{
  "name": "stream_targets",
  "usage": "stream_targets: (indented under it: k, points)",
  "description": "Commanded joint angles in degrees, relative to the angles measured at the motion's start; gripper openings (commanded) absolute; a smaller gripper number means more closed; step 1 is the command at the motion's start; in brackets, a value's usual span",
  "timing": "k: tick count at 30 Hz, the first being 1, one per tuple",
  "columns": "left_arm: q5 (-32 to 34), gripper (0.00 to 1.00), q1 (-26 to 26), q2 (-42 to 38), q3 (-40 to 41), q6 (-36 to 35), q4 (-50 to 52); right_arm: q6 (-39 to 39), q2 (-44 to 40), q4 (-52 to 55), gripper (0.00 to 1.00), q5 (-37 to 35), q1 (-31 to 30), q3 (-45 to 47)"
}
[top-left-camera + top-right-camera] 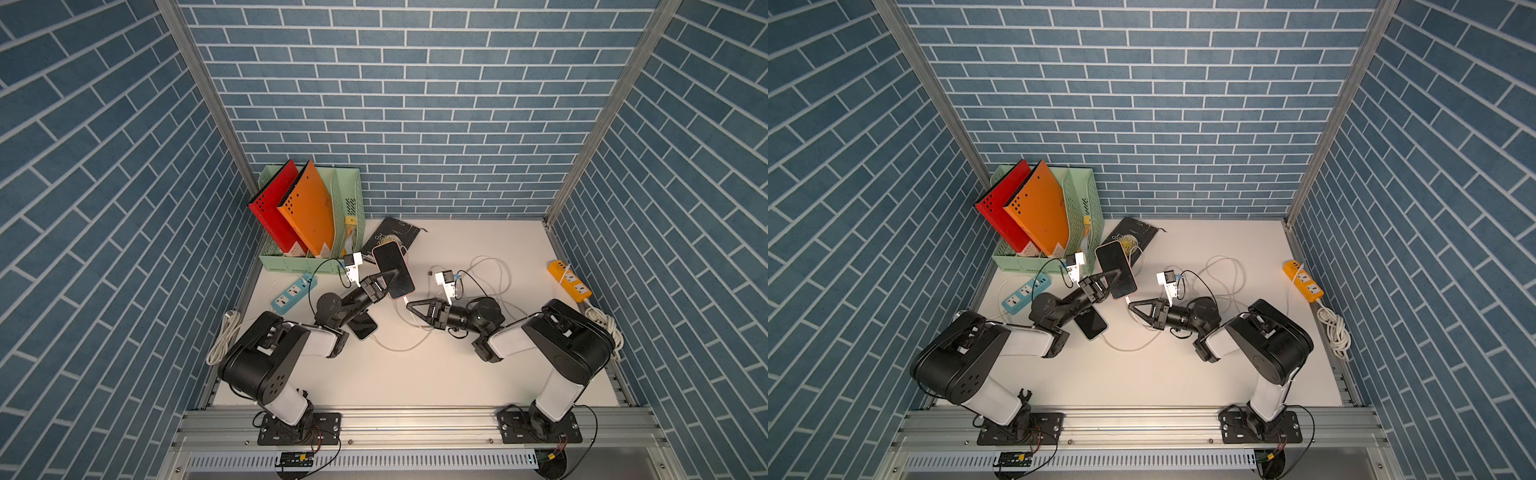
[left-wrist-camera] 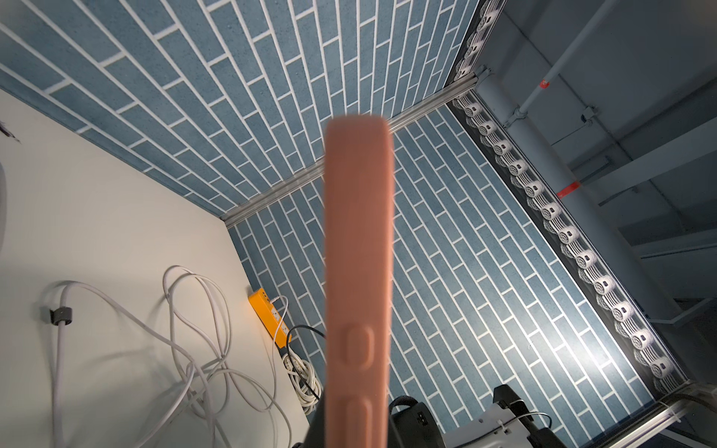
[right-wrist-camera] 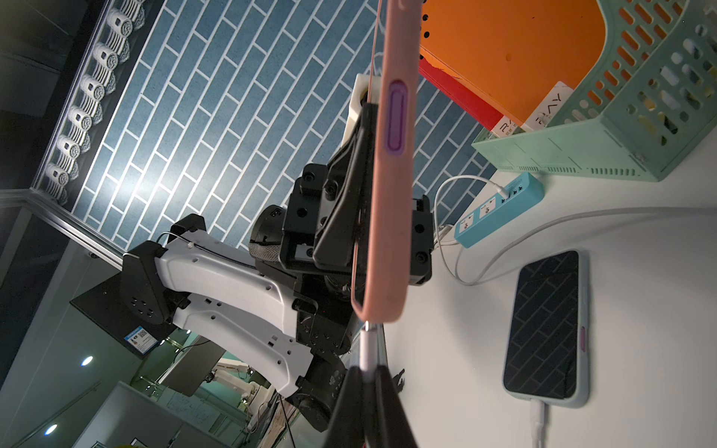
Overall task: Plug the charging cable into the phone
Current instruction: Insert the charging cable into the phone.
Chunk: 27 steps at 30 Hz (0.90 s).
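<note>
phones [image 1: 393, 270] [image 1: 362, 326] 2 | power strips [image 1: 293, 293] [image 1: 569, 284] 2 | folders [image 1: 272, 208] [image 1: 309, 203] 2 | file rack [image 1: 286, 264] 1 | book [image 1: 388, 235] 1

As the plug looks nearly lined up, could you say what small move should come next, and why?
Probably have the right pincer push the plug straight into the pink phone: its metal tip meets the bottom edge yet shows, and the left pincer grips the phone.

The left arm [image 1: 272, 353] reaches forward and inward from its front base, wrist lifted. The left gripper [image 1: 395, 275] is clamped on the pink-cased phone [image 1: 390, 259], holding it aloft. The right arm [image 1: 567, 338] folds inward and raised, with the right gripper [image 1: 409, 306] pointing toward its partner, jaws pinched on the cable plug [image 3: 366, 343].
</note>
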<state>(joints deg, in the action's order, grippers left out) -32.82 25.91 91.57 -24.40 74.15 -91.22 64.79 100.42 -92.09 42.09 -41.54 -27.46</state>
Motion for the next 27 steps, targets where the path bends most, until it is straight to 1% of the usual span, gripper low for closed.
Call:
stream_targets:
  k: [1, 9, 27]
  points:
    - [-3.51, 0.0, 0.34, 0.44, -0.82, -0.41, -15.83, 1.52, -0.48, -13.59, 0.0, -1.56, 0.82, -2.05]
    - [-4.42, 0.0, 0.37, -0.27, -0.65, -0.67, -15.87, 2.13, -1.63, -13.57, 0.0, -1.54, 1.81, -2.11]
    - [-4.54, 0.0, 0.41, 0.02, -0.65, -0.67, -15.83, 4.59, 0.99, -13.68, 0.0, -3.75, 1.81, -6.89]
